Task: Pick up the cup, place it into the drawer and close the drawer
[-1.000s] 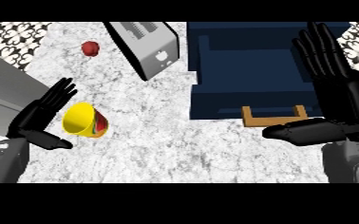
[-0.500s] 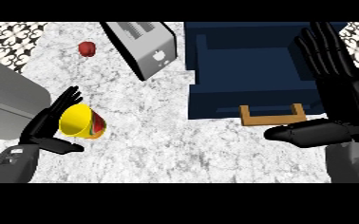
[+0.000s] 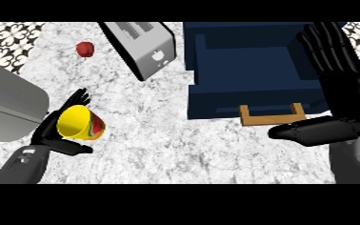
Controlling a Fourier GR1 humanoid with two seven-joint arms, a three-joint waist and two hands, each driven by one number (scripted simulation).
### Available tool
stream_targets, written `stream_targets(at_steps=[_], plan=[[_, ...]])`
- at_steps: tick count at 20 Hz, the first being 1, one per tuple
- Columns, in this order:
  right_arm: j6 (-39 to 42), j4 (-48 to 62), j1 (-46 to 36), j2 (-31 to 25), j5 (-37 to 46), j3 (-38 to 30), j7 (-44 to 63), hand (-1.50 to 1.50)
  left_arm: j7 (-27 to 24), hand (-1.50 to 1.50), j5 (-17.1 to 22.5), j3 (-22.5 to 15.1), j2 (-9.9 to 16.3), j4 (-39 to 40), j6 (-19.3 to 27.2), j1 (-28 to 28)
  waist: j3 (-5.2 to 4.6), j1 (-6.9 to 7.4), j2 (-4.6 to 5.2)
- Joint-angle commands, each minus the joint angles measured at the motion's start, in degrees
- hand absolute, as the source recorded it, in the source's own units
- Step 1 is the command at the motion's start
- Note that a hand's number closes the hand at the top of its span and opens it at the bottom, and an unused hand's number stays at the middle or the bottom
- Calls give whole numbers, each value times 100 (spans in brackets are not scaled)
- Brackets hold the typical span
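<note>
My left hand [image 3: 56,136] is open at the yellow cup [image 3: 79,122]; my right hand [image 3: 330,71] rests open beside the open drawer [image 3: 246,62]. A toaster [image 3: 144,47] and red apple [image 3: 85,48] sit on the counter [image 3: 175,138] between.

Evenly and brightly lit, without glare. Faint soft shadows only on the tabletop [image 3: 162,138]. In focus throughout, without blur or distortion towards the edges.

Yellow cup [image 3: 76,122] with red side, navy drawer [image 3: 246,71], grey-white marbled counter [image 3: 162,138], black hands
</note>
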Motion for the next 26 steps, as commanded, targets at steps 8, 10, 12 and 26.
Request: stream_targets(at_steps=[8,10,12,26], plan=[[-27,224,-130,16,52,-49,-115,-150,-835,-150,-134,-163,-397,330,-449,-384,0,-26,27],[94,70,64,-1,21,39,-110,-150,-927,-150,-107,-173,-268,354,-776,-338,-3,-62,26],[-22,168,-39,-36,-4,-134,-20,-150,-1007,-150,-176,-294,-357,376,-951,-180,3,11,8],[-34,124,-175,-81,11,-148,52,-150,-1598,150,432,535,-982,-52,1974,-184,7,97,-8]])
